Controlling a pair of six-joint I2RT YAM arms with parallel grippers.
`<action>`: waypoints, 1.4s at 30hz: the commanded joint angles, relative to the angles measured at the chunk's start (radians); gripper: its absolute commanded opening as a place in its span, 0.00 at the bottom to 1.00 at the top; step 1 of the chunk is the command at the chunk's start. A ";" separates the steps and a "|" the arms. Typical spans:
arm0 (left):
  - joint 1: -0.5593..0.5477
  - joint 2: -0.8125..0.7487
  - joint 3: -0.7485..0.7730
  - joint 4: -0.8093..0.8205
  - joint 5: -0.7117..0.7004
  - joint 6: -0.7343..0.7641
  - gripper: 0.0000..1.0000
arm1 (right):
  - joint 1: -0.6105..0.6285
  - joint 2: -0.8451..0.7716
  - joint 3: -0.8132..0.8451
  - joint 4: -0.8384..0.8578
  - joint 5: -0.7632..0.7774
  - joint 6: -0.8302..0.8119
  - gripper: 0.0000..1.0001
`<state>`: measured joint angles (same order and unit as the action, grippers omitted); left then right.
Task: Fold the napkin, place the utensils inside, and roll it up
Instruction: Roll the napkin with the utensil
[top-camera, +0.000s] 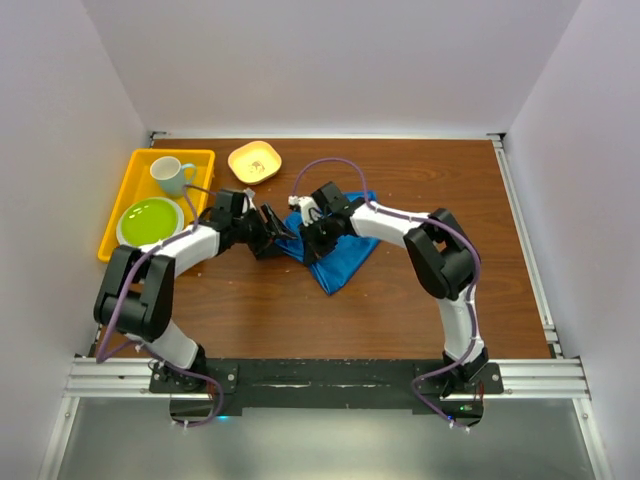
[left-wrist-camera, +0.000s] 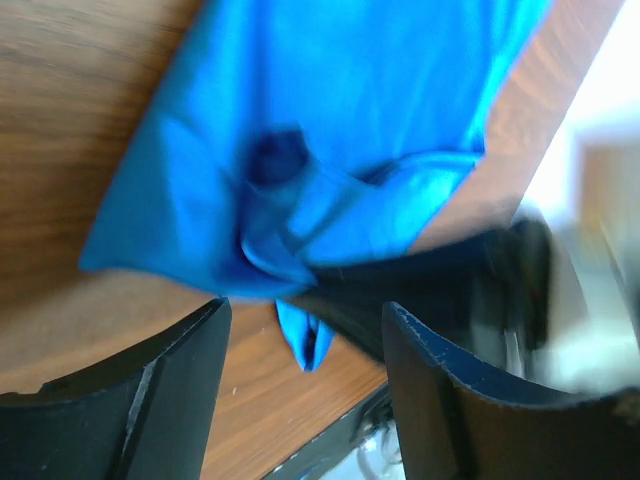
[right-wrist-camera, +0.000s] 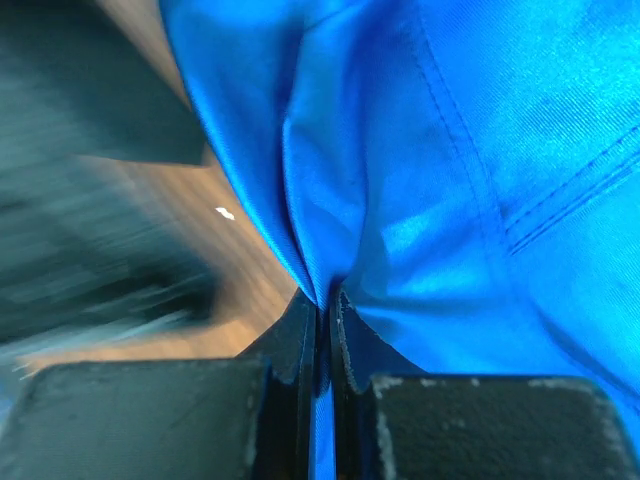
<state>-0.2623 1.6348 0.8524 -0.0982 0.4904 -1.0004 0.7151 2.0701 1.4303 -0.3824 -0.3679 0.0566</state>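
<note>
The blue napkin (top-camera: 341, 260) lies crumpled and partly folded on the wooden table, just right of centre. My right gripper (top-camera: 306, 236) is at its left edge, shut on a pinched fold of the napkin (right-wrist-camera: 450, 150); cloth runs between its pressed jaws (right-wrist-camera: 325, 305). My left gripper (top-camera: 279, 239) sits just left of that edge, open, fingers apart with only a small hanging tip of napkin (left-wrist-camera: 330, 130) beyond them and nothing gripped (left-wrist-camera: 305, 325). The utensils are out of view.
At the back left a yellow tray (top-camera: 115, 205) holds a pale mug (top-camera: 172, 175) and a green plate (top-camera: 150, 220). A small yellow dish (top-camera: 254, 161) sits behind the grippers. White walls enclose the table on three sides.
</note>
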 joint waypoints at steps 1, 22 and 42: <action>0.009 -0.130 0.007 -0.090 -0.016 0.181 0.64 | -0.077 0.115 0.084 -0.141 -0.284 0.055 0.00; 0.008 -0.099 -0.110 0.064 0.079 0.051 0.67 | -0.201 0.190 0.061 -0.078 -0.522 0.163 0.01; 0.106 -0.299 -0.059 -0.222 -0.108 0.201 0.66 | 0.162 -0.094 0.164 -0.337 0.378 -0.040 0.98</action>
<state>-0.2024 1.3678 0.7490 -0.2447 0.4435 -0.8658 0.8223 2.0468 1.6073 -0.7086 -0.1909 0.1020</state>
